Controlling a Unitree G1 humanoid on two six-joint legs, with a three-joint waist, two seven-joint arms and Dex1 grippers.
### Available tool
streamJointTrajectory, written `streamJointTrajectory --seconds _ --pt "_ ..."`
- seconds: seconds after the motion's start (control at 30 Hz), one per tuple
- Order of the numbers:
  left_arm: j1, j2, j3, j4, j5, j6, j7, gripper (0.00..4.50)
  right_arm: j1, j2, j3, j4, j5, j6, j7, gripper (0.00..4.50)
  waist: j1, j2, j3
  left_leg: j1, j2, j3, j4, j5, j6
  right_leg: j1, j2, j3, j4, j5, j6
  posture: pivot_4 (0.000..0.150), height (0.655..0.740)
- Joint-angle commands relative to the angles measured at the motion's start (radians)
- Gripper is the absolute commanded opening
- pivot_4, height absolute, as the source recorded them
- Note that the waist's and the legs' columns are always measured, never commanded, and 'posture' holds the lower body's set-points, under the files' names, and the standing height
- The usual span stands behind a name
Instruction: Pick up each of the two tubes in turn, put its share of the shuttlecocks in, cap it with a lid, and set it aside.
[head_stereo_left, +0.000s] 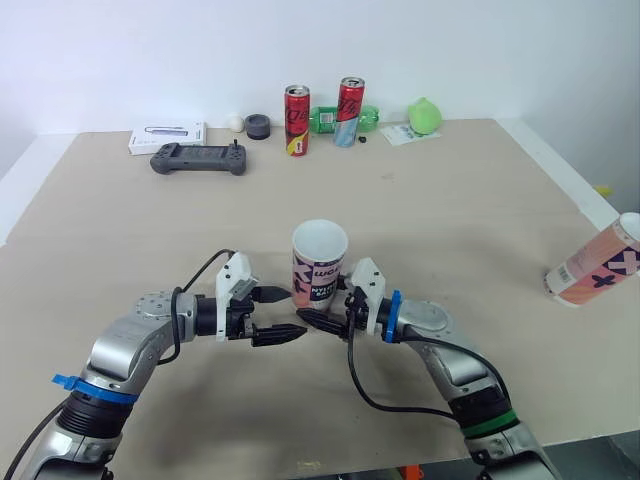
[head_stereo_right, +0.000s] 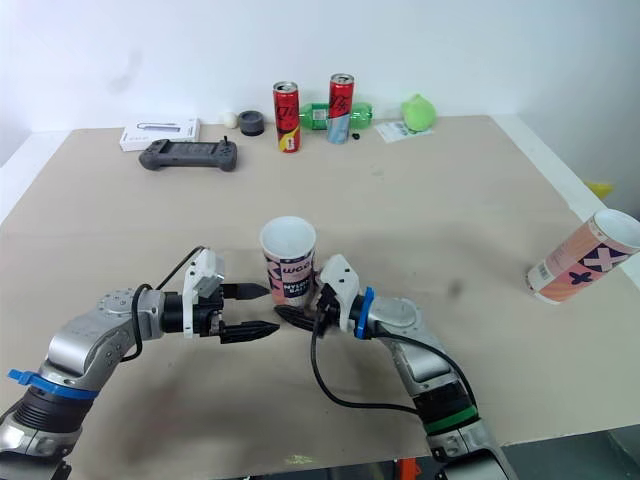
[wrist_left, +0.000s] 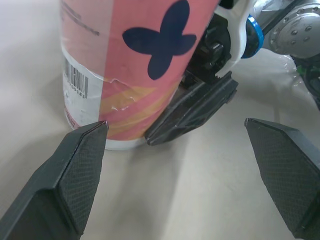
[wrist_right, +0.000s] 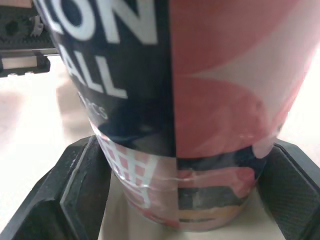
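While the right hand (head_stereo_left: 325, 308) pinches the upright tube (head_stereo_left: 319, 262), left hand (head_stereo_left: 290, 314) spread, neither it nor the other tube (head_stereo_left: 596, 262) looks filled or capped.

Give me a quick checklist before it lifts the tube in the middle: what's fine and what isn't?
1. Tube upright, mouth open: ok.
2. Right gripper closed on the tube's base: ok.
3. Left gripper open: ok.
4. Left gripper's near finger clear of the tube: cannot tell.
5. Other tube standing far right, out of both arms' way: ok.
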Motion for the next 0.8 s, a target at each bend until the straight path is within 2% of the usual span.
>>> streamJointTrajectory --seconds 0.03,0.07,0.13,0.4,0.53,0.67,0.8 --pt "0.003 -0.003 0.001 -0.009 0.002 -0.019 0.0 4.5 -0.024 0.02 0.007 0.005 0.0 -0.023 0.0 4.48 0.0 0.0 0.0 0.0 0.0 0.0 0.0 0.0 0.0 0.0 0.0 0.0 0.0 0.0 0.0 0.15 0.74" --pt "0.005 -0.004 0.004 -0.01 0.004 -0.022 0.004 4.5 -0.024 0.021 0.006 0.007 -0.001 -0.026 0.001 4.1 0.0 0.0 0.0 0.0 0.0 0.0 0.0 0.0 0.0 0.0 0.0 0.0 0.0 0.0 0.0 0.15 0.74" --pt "0.008 -0.004 0.008 -0.011 0.01 -0.029 0.011 4.5 -0.022 0.022 0.003 0.005 0.0 -0.027 0.003 3.87 0.0 0.0 0.0 0.0 0.0 0.0 0.0 0.0 0.0 0.0 0.0 0.0 0.0 0.0 0.0 0.15 0.74" --pt "-0.043 0.02 0.113 -0.045 -0.03 -0.025 0.055 4.5 0.019 -0.008 -0.075 -0.086 0.064 0.009 -0.005 3.87 0.001 0.0 0.0 0.0 0.0 0.0 0.0 0.0 0.0 0.0 0.0 0.0 0.0 0.0 0.0 0.15 0.74" --pt "-0.077 -0.003 0.126 -0.06 -0.034 -0.038 0.082 4.5 0.069 -0.024 -0.266 -0.12 0.09 0.001 -0.167 3.87 0.008 -0.001 0.0 -0.002 -0.001 -0.001 0.0 0.0 0.0 0.0 -0.001 0.0 0.0 0.0 0.002 0.15 0.74" --pt "-0.09 -0.06 0.087 -0.057 -0.007 -0.073 0.117 4.5 0.081 -0.022 -0.475 -0.061 0.056 -0.017 -0.429 3.87 0.011 -0.001 0.0 -0.002 -0.002 0.0 0.001 0.0 0.0 0.0 -0.002 0.0 0.0 0.0 0.003 0.15 0.74" --pt "-0.116 -0.137 0.028 -0.03 0.05 -0.14 0.155 4.5 0.066 -0.025 -0.642 0.007 0.081 0.005 -0.611 3.87 0.019 0.0 0.0 -0.002 -0.002 0.0 0.001 0.0 0.0 0.0 -0.002 0.0 0.0 0.0 0.003 0.15 0.74"
